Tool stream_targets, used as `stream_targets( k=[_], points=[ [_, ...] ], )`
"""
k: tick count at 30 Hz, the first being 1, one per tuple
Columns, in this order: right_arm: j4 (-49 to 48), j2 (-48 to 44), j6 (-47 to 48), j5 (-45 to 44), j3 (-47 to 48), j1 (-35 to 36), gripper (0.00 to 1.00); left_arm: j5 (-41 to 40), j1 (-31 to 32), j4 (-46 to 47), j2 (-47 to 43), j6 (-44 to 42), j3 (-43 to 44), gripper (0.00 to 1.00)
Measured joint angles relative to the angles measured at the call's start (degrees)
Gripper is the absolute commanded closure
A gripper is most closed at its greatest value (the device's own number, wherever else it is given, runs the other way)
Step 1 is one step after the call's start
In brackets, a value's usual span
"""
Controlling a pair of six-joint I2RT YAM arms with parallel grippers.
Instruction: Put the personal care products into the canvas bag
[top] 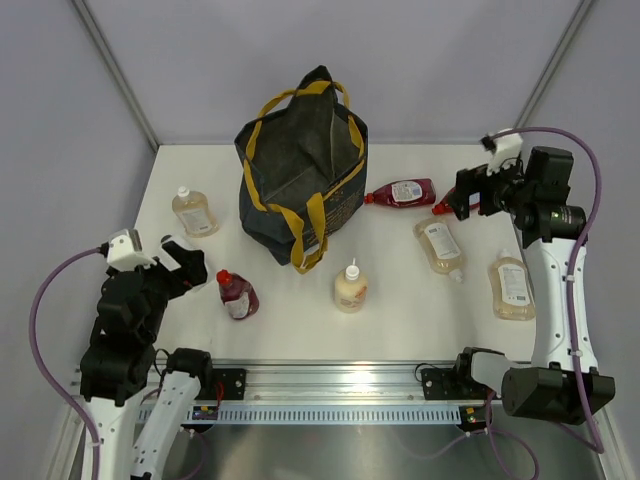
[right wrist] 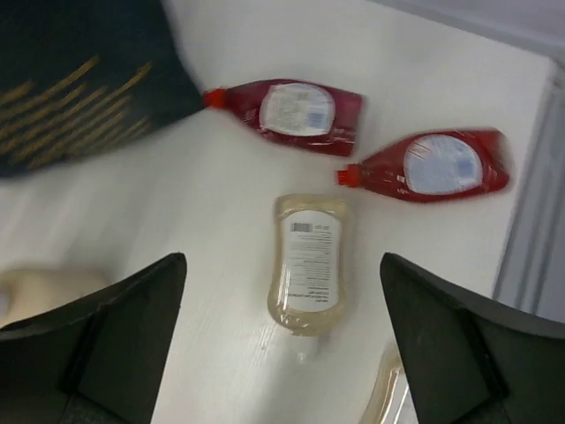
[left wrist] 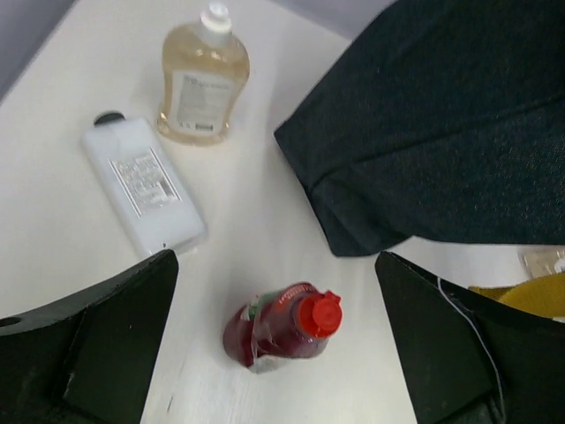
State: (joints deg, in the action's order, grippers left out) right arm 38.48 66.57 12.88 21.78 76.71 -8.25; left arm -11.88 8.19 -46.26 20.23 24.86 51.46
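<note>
The navy canvas bag with mustard handles stands at the back centre. Pale pouches sit on the table: one upright far left, one upright in the middle, two lying at the right. A red pouch stands near my left gripper, which is open above it. Two red pouches lie right of the bag. My right gripper is open and empty, hovering over a lying pale pouch.
A white flat bottle with a dark cap lies beside the far-left pale pouch. The bag's corner is close on the right of the left gripper. Grey walls enclose the table; a metal rail runs along the near edge.
</note>
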Motion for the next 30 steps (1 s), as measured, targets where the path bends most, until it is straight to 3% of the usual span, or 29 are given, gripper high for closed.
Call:
stream_targets(
  k=[5,11,18,30],
  points=[
    [20.4,-0.1,31.7,23.8,2.7,2.1,0.01,5.4,0.0,-6.1,3.8,3.5,1.0,0.01],
    [33.2,1.7,48.9,35.8,1.3,3.2,0.01,11.2,0.0,-11.8,5.9,4.1,2.2,0.01],
    [35.1,3.1,53.6,39.1,-1.5,3.3,0.01,17.5,0.0,-13.4,7.9,4.1,-0.2,0.01],
    [35.1,3.8,55.3,40.9,-4.2,3.3,0.01,16.1,3.1,-8.6,7.8,7.6,-10.8,0.01]
  ],
)
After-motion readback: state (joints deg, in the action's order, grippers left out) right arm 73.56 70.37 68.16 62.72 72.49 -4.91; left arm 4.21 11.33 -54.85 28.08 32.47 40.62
